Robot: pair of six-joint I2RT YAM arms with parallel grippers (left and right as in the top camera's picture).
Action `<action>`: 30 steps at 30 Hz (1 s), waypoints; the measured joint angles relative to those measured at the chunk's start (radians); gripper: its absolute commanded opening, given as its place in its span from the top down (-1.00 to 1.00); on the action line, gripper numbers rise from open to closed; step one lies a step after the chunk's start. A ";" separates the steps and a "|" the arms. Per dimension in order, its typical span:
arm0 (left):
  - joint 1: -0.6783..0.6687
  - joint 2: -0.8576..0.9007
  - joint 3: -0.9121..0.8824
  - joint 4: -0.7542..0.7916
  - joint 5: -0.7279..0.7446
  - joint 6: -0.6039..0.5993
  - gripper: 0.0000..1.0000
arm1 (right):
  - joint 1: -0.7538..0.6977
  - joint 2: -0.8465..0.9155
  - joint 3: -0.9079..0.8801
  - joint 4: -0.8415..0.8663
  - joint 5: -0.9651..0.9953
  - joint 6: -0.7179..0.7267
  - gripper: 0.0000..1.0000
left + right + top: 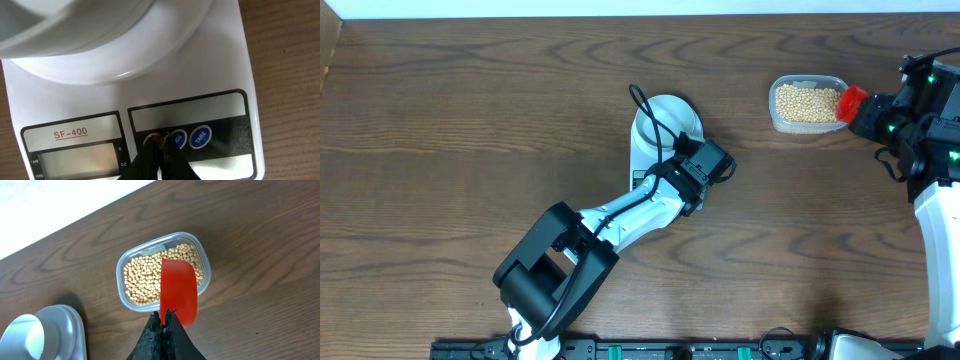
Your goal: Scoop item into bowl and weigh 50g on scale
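Near the middle of the table, the left gripper [159, 150] has its fingers pressed together, holding nothing. Their tips rest at the red button [151, 137] of the white SF-400 scale [225, 75]. The display [75, 160] shows no digits that can be read, so the scale is probably only being switched on or zeroed. The pale bowl [100, 40] already sits on the scale's platform and looks empty from overhead. To the right, well apart from the scale, the clear plastic tub [125, 262] is full of soybeans [142, 280]. The red scoop [178, 292] is over them, with no beans showing on it, pinched at its handle by the right gripper [164, 322]. The setup is done, but the scooping, the pouring and the weighing out of 50g all remain
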 measured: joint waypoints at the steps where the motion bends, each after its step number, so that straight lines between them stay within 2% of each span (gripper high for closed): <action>1: 0.000 0.000 0.000 0.002 -0.003 -0.005 0.85 | 0.000 0.000 0.000 0.000 0.000 -0.002 0.97; 8: 0.000 0.000 0.000 0.005 -0.007 -0.045 0.85 | 0.000 0.000 0.000 -0.001 0.000 -0.002 0.97; 23: 0.002 0.000 0.000 0.005 -0.011 -0.051 0.86 | 0.000 0.000 0.000 -0.016 0.000 -0.013 0.98; 30: 0.027 0.000 0.000 -0.019 -0.067 -0.120 0.86 | 0.000 0.000 0.000 -0.018 0.000 -0.015 0.97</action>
